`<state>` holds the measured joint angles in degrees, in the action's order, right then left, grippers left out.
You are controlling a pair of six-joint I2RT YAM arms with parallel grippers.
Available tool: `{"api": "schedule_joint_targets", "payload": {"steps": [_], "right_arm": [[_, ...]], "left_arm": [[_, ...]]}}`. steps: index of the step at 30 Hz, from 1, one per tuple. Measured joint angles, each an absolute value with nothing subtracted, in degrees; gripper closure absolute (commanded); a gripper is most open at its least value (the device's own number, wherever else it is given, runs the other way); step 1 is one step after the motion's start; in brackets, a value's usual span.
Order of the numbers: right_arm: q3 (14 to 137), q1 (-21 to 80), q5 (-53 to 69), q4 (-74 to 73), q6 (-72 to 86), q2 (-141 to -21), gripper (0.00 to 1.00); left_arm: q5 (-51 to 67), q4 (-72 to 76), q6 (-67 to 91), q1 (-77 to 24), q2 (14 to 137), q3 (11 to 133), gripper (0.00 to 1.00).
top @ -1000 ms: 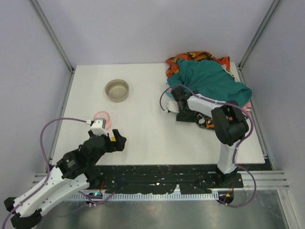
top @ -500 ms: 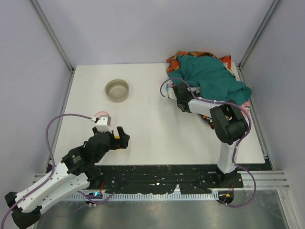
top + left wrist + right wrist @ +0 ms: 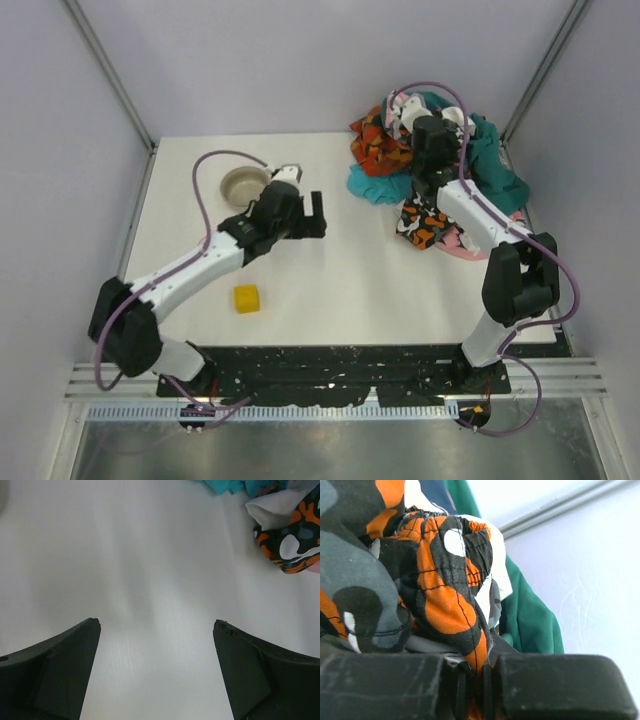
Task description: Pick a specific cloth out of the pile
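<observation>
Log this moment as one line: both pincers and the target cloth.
left pincer: open, empty | right pincer: shut on orange-black-white patterned fabric | plain turquoise-blue cloth: ungripped, at fabric pile edge

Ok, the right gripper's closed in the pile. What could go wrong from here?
1. The right gripper is shut on orange-and-black patterned fabric, not the turquoise cloth, which lies at the left edge of the pile. Lifting likely pulls the wrong piece.
2. The dark teal cloth lies bunched beside that arm and may get dragged along.
</observation>
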<state>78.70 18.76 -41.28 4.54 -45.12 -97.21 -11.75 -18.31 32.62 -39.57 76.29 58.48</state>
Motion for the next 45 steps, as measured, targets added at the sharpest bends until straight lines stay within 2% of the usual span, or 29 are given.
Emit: {"api": "schedule_joint_targets", "payload": {"steps": [9, 14, 24, 26, 28, 29, 31, 38, 41, 45], "right_arm": [[83.37, 10.22, -35.86, 0.40, -35.31, -100.60, 0.95], [83.94, 8.45, -31.70, -0.93, -32.56, -101.01, 0.95], [83.94, 8.01, -28.49, -0.97, -31.44, -101.41, 0.94], [83.92, 8.01, -28.03, -0.95, -31.24, -101.41, 0.95], [83.88, 8.01, -27.62, -0.95, -31.16, -101.41, 0.94], [83.77, 8.01, -27.33, -0.89, -31.11, -101.41, 0.95], [83.57, 8.01, -27.14, -0.86, -31.05, -101.41, 0.95], [82.65, 8.01, -25.76, -1.08, -28.42, -101.41, 0.95], [83.79, 8.01, -26.61, -3.09, -25.91, -102.19, 0.95], [87.55, 8.10, -30.81, -5.41, -22.46, -106.04, 0.95]], "left_arm": [[-6.09, -20.05, 31.00, -38.50, 114.76, 98.50, 0.00], [-3.62, -24.08, 32.14, -38.30, 131.07, 116.90, 0.00], [4.84, -24.51, 40.77, -37.93, 148.81, 132.60, 0.03], [7.44, -21.67, 44.36, -37.65, 149.53, 133.45, 0.11], [9.13, -19.77, 47.57, -37.36, 150.04, 133.47, 0.36], [9.61, -18.85, 49.10, -37.26, 150.52, 133.53, 0.52], [10.33, -17.21, 51.59, -36.97, 151.74, 133.88, 1.00], [17.50, -11.55, 58.11, -35.14, 152.59, 132.75, 1.00], [21.69, -8.71, 56.07, -34.35, 143.02, 119.39, 1.00], [21.93, -9.78, 47.86, -34.02, 119.85, 99.15, 1.00]]}}
